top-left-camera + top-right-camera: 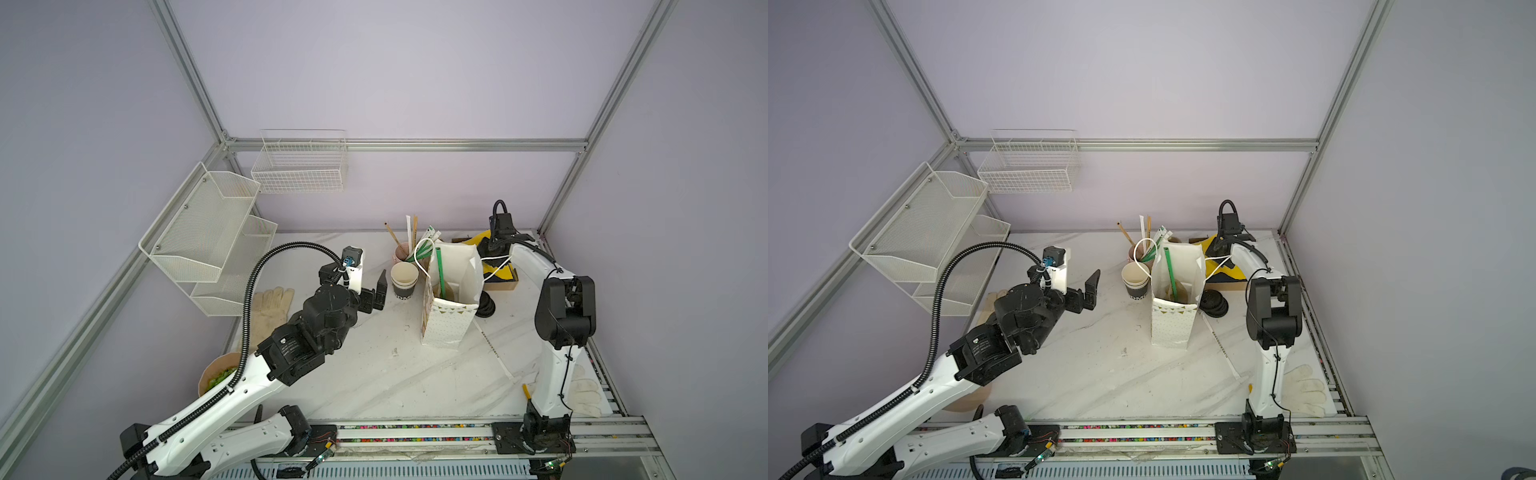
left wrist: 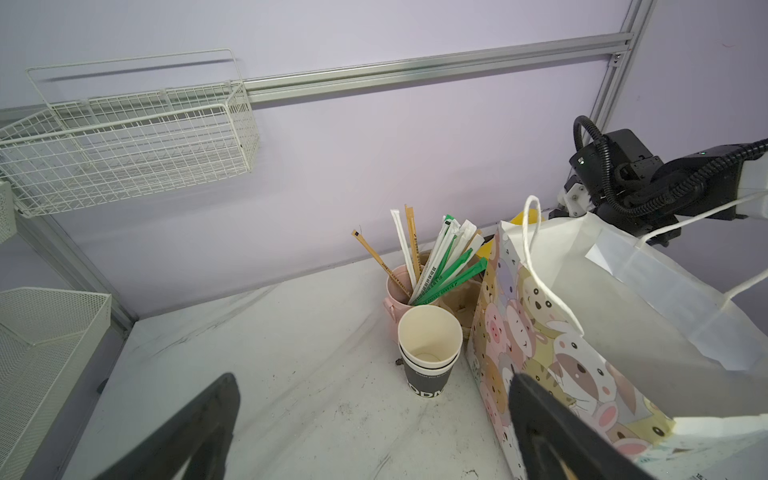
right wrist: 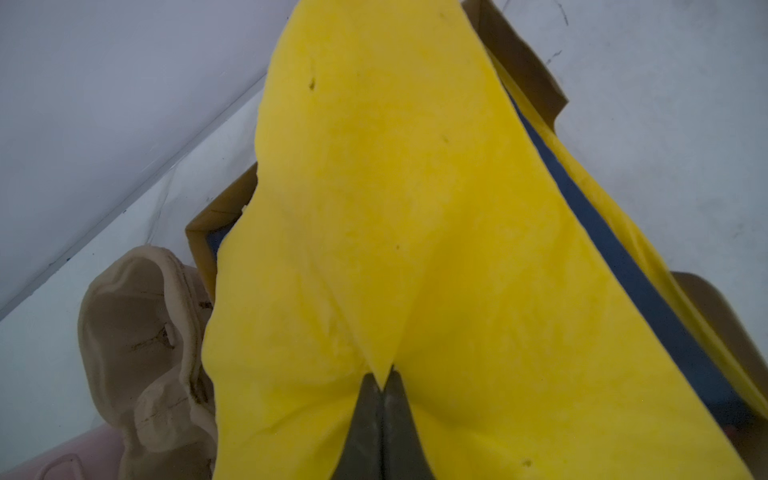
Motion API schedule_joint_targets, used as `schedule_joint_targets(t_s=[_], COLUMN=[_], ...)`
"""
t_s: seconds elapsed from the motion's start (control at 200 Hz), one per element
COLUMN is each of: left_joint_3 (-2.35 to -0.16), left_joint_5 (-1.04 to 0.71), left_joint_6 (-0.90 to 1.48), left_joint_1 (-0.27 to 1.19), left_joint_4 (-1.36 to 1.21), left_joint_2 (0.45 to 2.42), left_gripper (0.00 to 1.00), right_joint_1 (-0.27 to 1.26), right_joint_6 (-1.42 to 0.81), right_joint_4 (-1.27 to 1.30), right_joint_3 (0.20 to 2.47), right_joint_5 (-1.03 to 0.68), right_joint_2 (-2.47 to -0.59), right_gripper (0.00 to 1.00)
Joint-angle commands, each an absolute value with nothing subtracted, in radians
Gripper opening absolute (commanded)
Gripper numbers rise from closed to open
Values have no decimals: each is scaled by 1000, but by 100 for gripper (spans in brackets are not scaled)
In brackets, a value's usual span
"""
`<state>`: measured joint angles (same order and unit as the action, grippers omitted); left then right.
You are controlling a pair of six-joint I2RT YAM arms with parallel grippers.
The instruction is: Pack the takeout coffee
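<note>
A nested stack of black paper cups (image 1: 404,279) (image 1: 1135,282) (image 2: 429,357) stands beside the upright patterned paper bag (image 1: 446,328) (image 1: 1173,328) (image 2: 540,332). A green straw (image 1: 1169,270) leans inside the bag. The takeout coffee as a single cup is hidden from me. My left gripper (image 1: 376,293) (image 1: 1086,291) (image 2: 374,386) hovers open and empty just left of the cup stack. Behind the bag, my right gripper (image 1: 492,245) (image 3: 382,384) is shut on a fold of a yellow napkin (image 3: 395,208), over a cardboard box (image 1: 503,282).
A pink cup with straws (image 1: 401,251) (image 2: 395,291) stands behind the stack. Black lids (image 1: 485,307) lie right of the bag and a wrapped straw (image 1: 496,349) lies on the table. Gloves (image 1: 272,307) (image 1: 586,395), a bowl (image 1: 216,376) and wire racks (image 1: 208,237) (image 1: 301,166) line the edges.
</note>
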<state>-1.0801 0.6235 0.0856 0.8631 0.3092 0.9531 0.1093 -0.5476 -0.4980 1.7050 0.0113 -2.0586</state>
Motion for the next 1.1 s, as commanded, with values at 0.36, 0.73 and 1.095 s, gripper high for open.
schedule_joint_targets(t_s=[0.36, 0.73, 1.095], left_joint_3=[-1043, -1042, -1042], left_joint_5=[604, 601, 597], left_joint_6=[69, 64, 58], left_joint_1=[853, 854, 855], left_joint_4=[282, 284, 283], left_joint_2=[957, 959, 964], left_gripper=[100, 100, 100], right_joint_1=[109, 96, 150], right_joint_6=[-528, -541, -482], right_joint_4=[-431, -504, -477], right_joint_3=[1666, 1675, 1582], right_joint_5=[30, 56, 8], right_joint_2=[-1977, -2029, -2073], right_gripper=[10, 50, 57])
